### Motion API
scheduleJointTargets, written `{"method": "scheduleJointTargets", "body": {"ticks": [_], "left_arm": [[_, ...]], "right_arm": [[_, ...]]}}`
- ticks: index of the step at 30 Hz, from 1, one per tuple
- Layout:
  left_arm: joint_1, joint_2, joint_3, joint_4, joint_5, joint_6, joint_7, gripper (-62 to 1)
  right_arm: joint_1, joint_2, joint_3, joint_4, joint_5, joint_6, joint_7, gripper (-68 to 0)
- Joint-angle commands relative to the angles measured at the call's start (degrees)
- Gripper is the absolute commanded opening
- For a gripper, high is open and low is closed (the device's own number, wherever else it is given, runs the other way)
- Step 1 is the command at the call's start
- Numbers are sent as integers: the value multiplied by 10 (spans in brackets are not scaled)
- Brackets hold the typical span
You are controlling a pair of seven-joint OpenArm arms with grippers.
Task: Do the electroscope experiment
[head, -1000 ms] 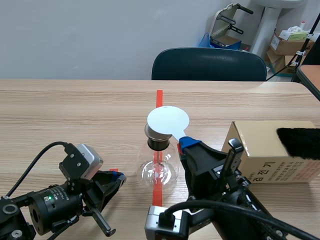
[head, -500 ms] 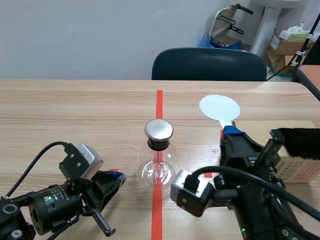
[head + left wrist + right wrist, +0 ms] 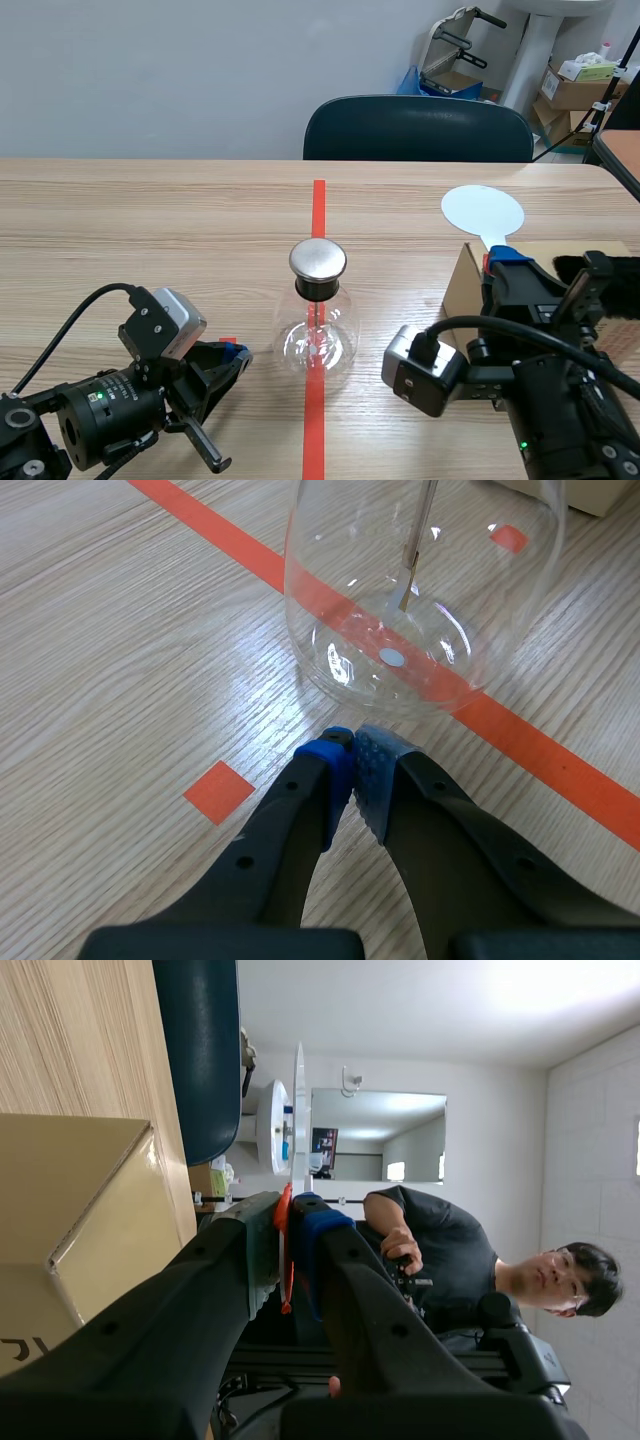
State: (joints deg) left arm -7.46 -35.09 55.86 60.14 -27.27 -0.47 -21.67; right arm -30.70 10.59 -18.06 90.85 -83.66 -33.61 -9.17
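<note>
Well right of the clear glass electroscope flask (image 3: 318, 340) with a round metal cap (image 3: 318, 259), standing on the wooden surface (image 3: 150, 220), the right end effector (image 3: 503, 262) clamps a white disc-shaped paddle (image 3: 482, 210) by its stem, beside a brown cardboard box (image 3: 465, 290); the left end effector (image 3: 232, 357) lies near the flask, pinched together empty.

A pale wood-grain surface (image 3: 150, 220) carries a round glass flask (image 3: 318, 340) with a metal cap, standing upright on the orange-red tape line (image 3: 318, 200) that runs down its middle. Well to the flask's right is a cardboard box (image 3: 465, 285), apparently resting flat on the wood, though much of it is hidden.
</note>
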Motion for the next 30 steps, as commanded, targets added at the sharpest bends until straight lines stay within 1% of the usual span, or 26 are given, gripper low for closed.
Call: {"method": "scheduleJointTargets", "body": {"ticks": [1,3,6,11,15,20,26,30], "left_arm": [[0,2,0,7,-1,-1,-8,-588],[0,2,0,7,-1,-1,-8,-588],[0,2,0,7,-1,-1,-8,-588],[0,2,0,7,-1,-1,-8,-588],[0,2,0,7,-1,-1,-8,-588],[0,2,0,7,-1,-1,-8,-588],[0,2,0,7,-1,-1,-8,-588],[0,2,0,7,-1,-1,-8,-588]], "right_arm": [[-1,7,4,5,0,-6,-1,-667],[-1,7,5,5,0,-3,1,-667],[-1,7,5,5,0,20,5,-666],[-1,7,4,5,0,16,22,-667],[-1,7,4,5,0,10,49,-666],[-1,7,4,5,0,-11,124,-666],[-1,6,4,5,0,-11,219,-667],[-1,6,4,5,0,-11,265,-667]]}}
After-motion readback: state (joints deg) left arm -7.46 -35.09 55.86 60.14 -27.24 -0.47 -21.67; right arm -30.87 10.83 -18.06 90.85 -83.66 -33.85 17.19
